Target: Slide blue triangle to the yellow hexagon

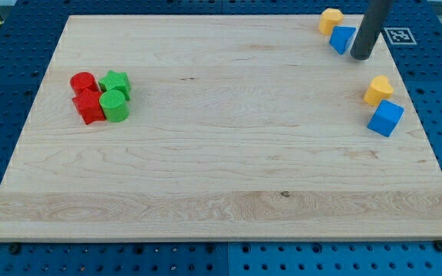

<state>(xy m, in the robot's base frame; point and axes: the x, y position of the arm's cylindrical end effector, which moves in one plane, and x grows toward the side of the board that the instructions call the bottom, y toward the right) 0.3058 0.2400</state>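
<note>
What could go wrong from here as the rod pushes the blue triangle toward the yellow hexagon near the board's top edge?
1. The yellow hexagon sits close to the board's top edge, so a hard push from my tip through the blue triangle might knock it off.
2. My tip sits at the triangle's right and slightly below; an off-centre push may spin the triangle and let it slip past the hexagon.

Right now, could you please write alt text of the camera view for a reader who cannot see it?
My tip sits just right of the blue triangle, which is beside the yellow hexagon at the wooden board's top right. A yellow block and blue cube sit at the right edge; red and green blocks cluster at the left.
</note>
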